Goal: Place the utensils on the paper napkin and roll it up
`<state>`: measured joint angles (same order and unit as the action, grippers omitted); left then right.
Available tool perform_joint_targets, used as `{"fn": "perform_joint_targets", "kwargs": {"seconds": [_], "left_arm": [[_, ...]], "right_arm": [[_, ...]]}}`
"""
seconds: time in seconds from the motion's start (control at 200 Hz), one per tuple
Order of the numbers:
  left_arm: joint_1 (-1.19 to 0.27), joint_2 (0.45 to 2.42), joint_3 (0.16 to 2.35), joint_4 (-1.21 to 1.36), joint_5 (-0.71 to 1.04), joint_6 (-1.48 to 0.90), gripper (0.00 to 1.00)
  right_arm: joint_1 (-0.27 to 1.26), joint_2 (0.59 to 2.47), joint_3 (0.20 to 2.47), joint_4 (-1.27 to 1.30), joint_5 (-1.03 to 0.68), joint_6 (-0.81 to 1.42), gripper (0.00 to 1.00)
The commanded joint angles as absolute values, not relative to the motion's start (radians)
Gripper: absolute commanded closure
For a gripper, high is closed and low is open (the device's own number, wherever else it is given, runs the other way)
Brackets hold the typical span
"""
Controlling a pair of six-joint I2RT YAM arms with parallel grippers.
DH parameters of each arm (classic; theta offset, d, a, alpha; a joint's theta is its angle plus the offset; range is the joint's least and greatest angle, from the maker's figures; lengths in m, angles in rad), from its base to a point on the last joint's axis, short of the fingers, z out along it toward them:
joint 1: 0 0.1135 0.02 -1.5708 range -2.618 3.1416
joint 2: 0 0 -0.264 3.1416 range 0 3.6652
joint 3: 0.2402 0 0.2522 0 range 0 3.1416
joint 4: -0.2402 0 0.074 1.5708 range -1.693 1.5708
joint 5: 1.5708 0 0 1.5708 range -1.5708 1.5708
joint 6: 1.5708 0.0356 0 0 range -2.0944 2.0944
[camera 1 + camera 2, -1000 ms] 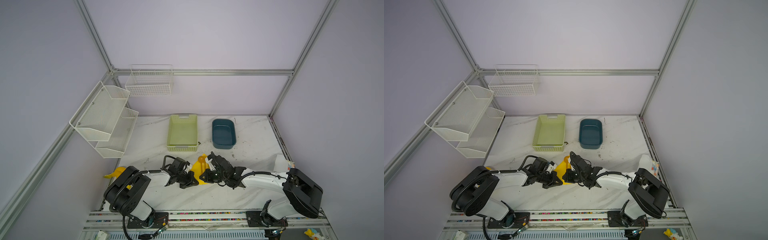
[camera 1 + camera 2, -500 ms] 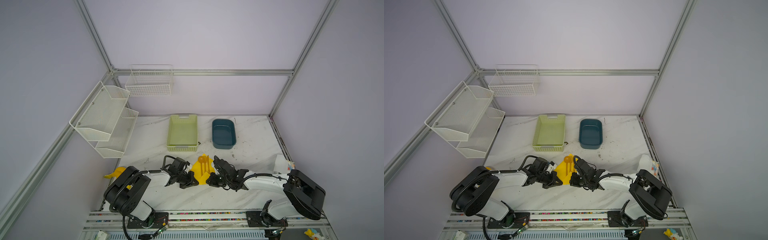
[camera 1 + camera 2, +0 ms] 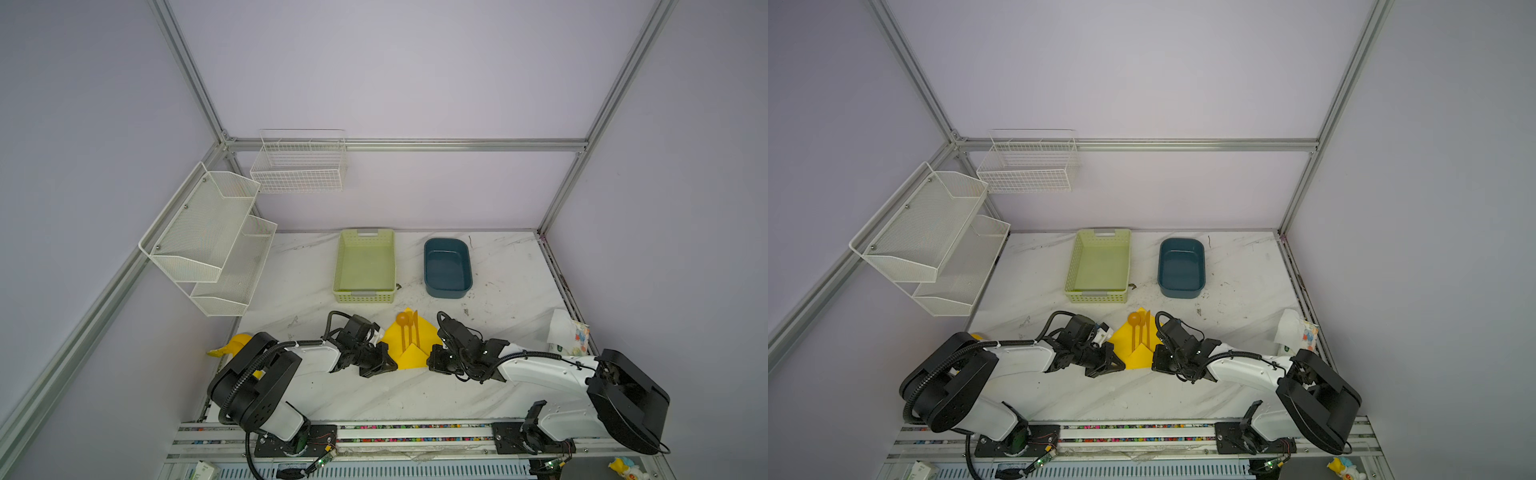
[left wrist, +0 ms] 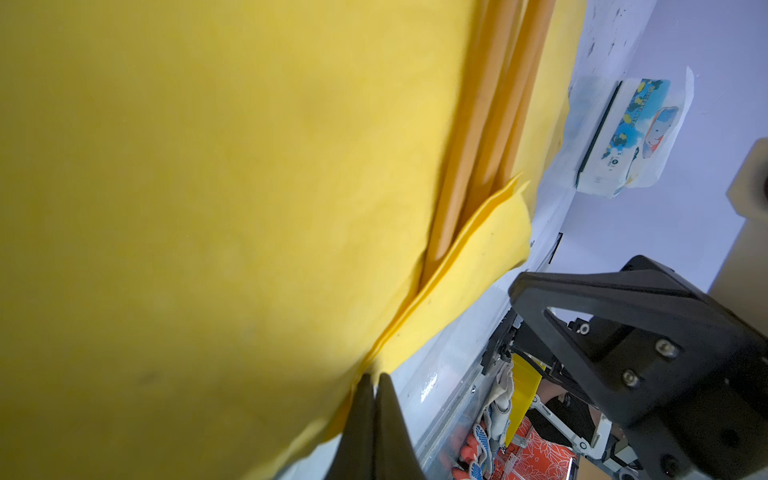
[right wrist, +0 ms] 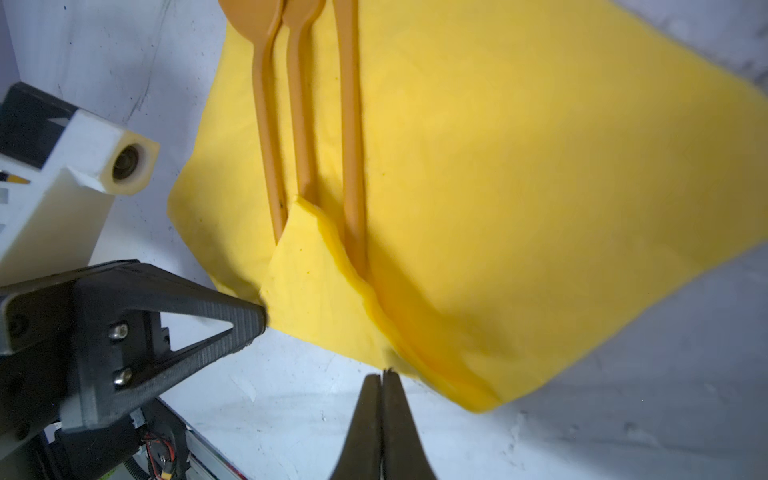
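Note:
In both top views the yellow paper napkin (image 3: pixel 392 340) (image 3: pixel 1121 340) lies as a diamond on the marble table. The three orange utensils (image 3: pixel 409 332) (image 3: pixel 1140 330) lie side by side along its middle. Its near corner is folded up over their handle ends, clearest in the right wrist view on the napkin (image 5: pixel 540 166) and utensils (image 5: pixel 301 124). My left gripper (image 3: pixel 394 365) (image 4: pixel 372 378) is shut, tips against the left end of the fold. My right gripper (image 3: pixel 430 361) (image 5: pixel 381 374) is shut too, tips at the napkin's near right edge. Neither visibly pinches paper.
A green basket (image 3: pixel 365 266) and a dark blue bin (image 3: pixel 447 268) stand behind the napkin. White mesh shelves (image 3: pixel 208 241) and a wire basket (image 3: pixel 299 164) hang on the walls. A wipes packet (image 3: pixel 569 334) lies at the right edge, a yellow banana toy (image 3: pixel 232 345) behind the left arm.
My right gripper has drawn back from over the napkin to its near right edge, uncovering the utensils and the folded corner. The left gripper has hardly moved.

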<state>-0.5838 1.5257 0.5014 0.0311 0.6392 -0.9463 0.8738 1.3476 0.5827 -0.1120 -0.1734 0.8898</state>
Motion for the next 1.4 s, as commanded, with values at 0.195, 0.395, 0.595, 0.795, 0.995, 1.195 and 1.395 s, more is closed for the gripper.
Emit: {"fn": "perform_joint_targets", "kwargs": {"seconds": [0.195, 0.395, 0.595, 0.795, 0.995, 1.195, 1.395], "left_arm": [[-0.588, 1.55, 0.539, -0.034, 0.589, -0.93, 1.0], [-0.587, 1.549, 0.539, -0.035, 0.59, -0.929, 1.0], [-0.588, 1.545, 0.538, -0.038, 0.588, -0.93, 1.0], [-0.588, 1.544, 0.539, -0.042, 0.585, -0.93, 1.0], [-0.588, 1.543, 0.539, -0.044, 0.584, -0.93, 1.0], [-0.588, 1.54, 0.538, -0.049, 0.581, -0.931, 1.0], [-0.588, 1.529, 0.54, -0.062, 0.575, -0.928, 1.0]], "right_arm": [[0.862, 1.368, 0.59, -0.141, -0.172, 0.854, 0.93], [0.862, 1.415, 0.615, -0.137, -0.183, 0.816, 0.93], [0.861, 1.434, 0.635, -0.135, -0.186, 0.8, 0.92], [0.859, 1.428, 0.653, -0.134, -0.189, 0.787, 0.93], [0.856, 1.444, 0.657, -0.132, -0.193, 0.783, 0.93], [0.854, 1.489, 0.646, -0.124, -0.193, 0.778, 0.92], [0.851, 1.512, 0.632, -0.123, -0.195, 0.775, 0.93]]}}
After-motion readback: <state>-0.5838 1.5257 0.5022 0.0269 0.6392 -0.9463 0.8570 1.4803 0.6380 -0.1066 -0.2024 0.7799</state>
